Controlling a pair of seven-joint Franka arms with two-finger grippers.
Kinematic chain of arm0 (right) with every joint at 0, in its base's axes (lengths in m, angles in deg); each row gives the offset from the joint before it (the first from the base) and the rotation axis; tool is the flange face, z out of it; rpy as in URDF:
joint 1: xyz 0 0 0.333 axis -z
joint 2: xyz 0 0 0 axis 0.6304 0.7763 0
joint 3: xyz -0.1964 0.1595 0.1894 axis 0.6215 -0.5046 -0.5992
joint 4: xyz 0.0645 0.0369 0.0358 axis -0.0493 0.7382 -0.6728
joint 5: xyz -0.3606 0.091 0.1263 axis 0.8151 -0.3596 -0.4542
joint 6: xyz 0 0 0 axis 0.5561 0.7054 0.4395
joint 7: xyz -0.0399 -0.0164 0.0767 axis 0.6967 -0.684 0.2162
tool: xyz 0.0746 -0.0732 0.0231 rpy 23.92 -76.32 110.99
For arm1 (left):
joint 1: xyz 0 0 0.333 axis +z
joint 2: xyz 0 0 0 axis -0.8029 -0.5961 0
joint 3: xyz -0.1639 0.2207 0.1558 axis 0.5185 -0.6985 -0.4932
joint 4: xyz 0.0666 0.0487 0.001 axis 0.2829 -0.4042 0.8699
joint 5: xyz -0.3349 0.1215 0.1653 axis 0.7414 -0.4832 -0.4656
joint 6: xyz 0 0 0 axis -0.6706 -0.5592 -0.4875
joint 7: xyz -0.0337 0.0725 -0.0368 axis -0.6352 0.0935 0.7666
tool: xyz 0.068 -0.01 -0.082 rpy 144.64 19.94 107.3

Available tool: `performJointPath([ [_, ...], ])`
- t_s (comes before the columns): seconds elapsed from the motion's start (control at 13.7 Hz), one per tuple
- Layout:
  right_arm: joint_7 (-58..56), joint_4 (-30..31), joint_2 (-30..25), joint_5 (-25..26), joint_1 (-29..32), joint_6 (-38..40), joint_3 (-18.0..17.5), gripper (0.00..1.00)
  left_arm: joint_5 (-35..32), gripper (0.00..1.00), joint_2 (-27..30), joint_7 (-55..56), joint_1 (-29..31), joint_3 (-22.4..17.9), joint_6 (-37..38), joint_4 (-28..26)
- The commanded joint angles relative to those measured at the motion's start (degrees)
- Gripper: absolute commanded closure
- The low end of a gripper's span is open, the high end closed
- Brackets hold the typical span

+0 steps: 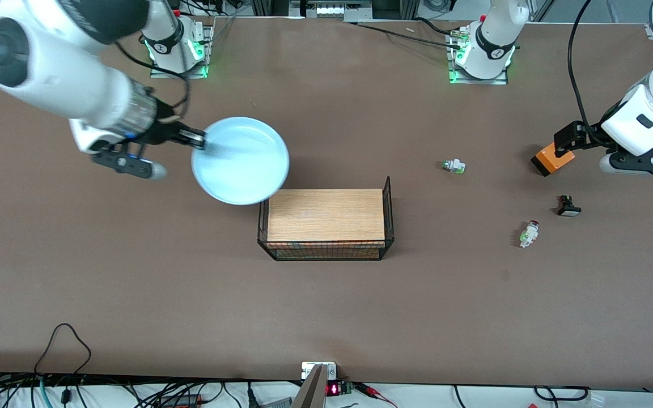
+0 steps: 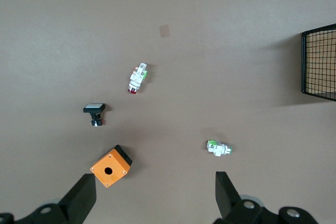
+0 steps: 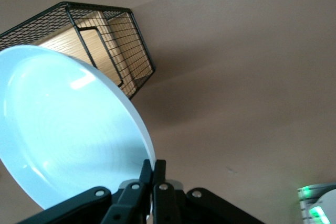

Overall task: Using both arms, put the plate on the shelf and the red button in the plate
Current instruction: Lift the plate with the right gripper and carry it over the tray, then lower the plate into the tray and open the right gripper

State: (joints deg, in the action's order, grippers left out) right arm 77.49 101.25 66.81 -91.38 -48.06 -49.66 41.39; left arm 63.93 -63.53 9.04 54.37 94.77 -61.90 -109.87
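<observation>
Overhead, right gripper (image 1: 197,139) jaws clamping plate (image 1: 241,161) rim above brown table (image 1: 134,272), left gripper (image 2: 155,195) jaws spread over orange box (image 2: 111,167).

The plate (image 1: 241,161) looks smooth and glossy, catching soft highlights. The basket (image 1: 326,250) is thin black wire mesh under a matt, grained wooden top (image 1: 326,215). The table (image 1: 134,283) is matt brown. The red button (image 1: 529,233) looks like plastic.

A wooden-topped wire basket (image 1: 326,224) is seen mid-surface; an orange box (image 1: 553,159), a black-bodied button (image 1: 568,206) and a white-green part (image 1: 454,166) lie toward the left arm's end.
</observation>
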Motion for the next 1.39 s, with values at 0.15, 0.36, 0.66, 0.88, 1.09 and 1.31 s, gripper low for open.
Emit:
performJointPath([
  [0.15, 14.9, -1.8, 6.0, -0.8, -8.0, -8.8, 0.2, 1.00, 1.2, 0.00, -0.5, -0.5, 0.5, 0.2, 1.3, 1.6],
  [0.36, 22.2, -1.6, 8.3, -0.9, -10.3, -13.7, 0.2, 1.00, 1.2, 0.00, -0.6, -0.5, 0.5, 0.2, 1.3, 1.6],
  [0.66, 24.2, -1.3, 10.7, -1.2, -11.6, -15.2, 0.2, 1.00, 1.2, 0.00, -0.6, -0.4, 0.5, 0.2, 1.3, 1.6],
  [0.88, 24.2, -1.3, 12.6, -1.3, -11.6, -17.1, 0.2, 1.00, 1.2, 0.00, -0.6, -0.4, 0.5, 0.2, 1.3, 1.6],
  [1.09, 24.1, -0.8, 13.4, -1.2, -12.0, -18.2, 0.3, 1.00, 1.2, 0.00, -0.6, -0.4, 0.5, 0.2, 1.4, 1.6],
  [1.31, 23.7, -0.8, 14.9, -1.1, -12.5, -20.7, 0.3, 1.00, 1.2, 0.00, -0.6, -0.4, 0.5, 0.2, 1.4, 1.6],
])
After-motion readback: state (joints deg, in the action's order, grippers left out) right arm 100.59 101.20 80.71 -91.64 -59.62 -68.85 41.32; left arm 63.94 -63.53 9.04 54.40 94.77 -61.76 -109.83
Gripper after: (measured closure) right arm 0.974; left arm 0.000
